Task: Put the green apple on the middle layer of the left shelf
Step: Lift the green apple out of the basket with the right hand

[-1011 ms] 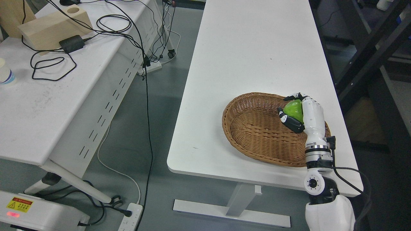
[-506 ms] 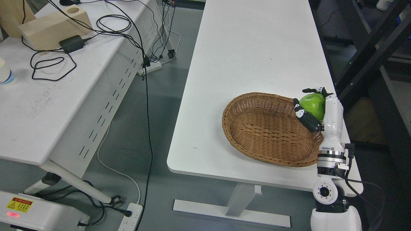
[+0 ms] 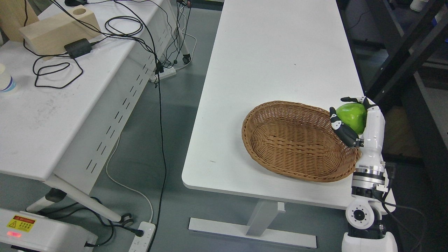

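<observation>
My right hand (image 3: pixel 350 117) is shut on a green apple (image 3: pixel 351 114) and holds it above the right rim of a brown wicker basket (image 3: pixel 297 140). The basket is oval and sits on the near right part of a long white table (image 3: pixel 273 56). Nothing shows inside the basket. My right arm rises from the lower right corner. A dark shelf frame (image 3: pixel 402 45) stands to the right of the table; its layers are mostly out of view. My left arm is not in view.
A second white table (image 3: pixel 52 105) at the left carries a wooden block (image 3: pixel 56 28), a black adapter (image 3: pixel 78 47), looped cables and a paper cup (image 3: pixel 6 82). Cables and power strips lie on the grey floor between the tables.
My right hand has lifted the green apple out of the basket and carried it to the right, past the basket's right rim. The basket has stayed put.
</observation>
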Controlling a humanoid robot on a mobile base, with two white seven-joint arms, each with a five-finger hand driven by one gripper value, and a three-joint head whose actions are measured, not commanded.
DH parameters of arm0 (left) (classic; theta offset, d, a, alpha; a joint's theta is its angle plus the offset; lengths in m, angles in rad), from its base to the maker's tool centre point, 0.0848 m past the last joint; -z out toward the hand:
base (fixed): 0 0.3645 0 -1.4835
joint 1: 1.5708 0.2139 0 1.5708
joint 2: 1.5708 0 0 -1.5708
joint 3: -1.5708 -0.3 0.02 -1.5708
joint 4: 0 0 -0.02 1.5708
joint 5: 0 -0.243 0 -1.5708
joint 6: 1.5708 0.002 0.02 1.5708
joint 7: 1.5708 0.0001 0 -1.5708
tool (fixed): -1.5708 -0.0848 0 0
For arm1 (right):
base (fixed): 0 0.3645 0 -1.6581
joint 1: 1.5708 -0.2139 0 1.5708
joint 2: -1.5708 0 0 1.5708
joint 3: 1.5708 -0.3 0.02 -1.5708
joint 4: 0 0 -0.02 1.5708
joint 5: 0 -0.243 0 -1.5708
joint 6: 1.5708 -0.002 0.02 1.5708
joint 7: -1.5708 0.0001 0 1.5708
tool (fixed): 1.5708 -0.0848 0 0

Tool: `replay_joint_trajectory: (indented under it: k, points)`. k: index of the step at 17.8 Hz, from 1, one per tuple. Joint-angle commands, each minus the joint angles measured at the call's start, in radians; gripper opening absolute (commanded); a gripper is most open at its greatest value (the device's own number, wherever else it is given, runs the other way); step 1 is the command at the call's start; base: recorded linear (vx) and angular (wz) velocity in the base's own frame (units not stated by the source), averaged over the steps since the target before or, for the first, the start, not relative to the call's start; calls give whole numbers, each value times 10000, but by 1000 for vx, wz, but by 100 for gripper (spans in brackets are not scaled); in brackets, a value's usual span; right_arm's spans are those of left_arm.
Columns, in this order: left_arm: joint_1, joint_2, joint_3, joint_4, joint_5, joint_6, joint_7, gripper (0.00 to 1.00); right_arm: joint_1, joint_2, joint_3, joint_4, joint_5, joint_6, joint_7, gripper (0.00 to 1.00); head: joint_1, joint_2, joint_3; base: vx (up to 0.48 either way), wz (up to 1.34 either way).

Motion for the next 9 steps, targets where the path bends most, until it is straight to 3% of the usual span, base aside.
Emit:
replay_joint_trajectory:
  k: [1,9]
  points:
    - [0,175,0,0,0,5,5,100,207,-110,-200,-342,-190,73,-9,0,0,0,0,0,0]
    - [0,175,0,0,0,5,5,100,346,-110,-215,-311,-328,58,7,0,0,0,0,-25,-6]
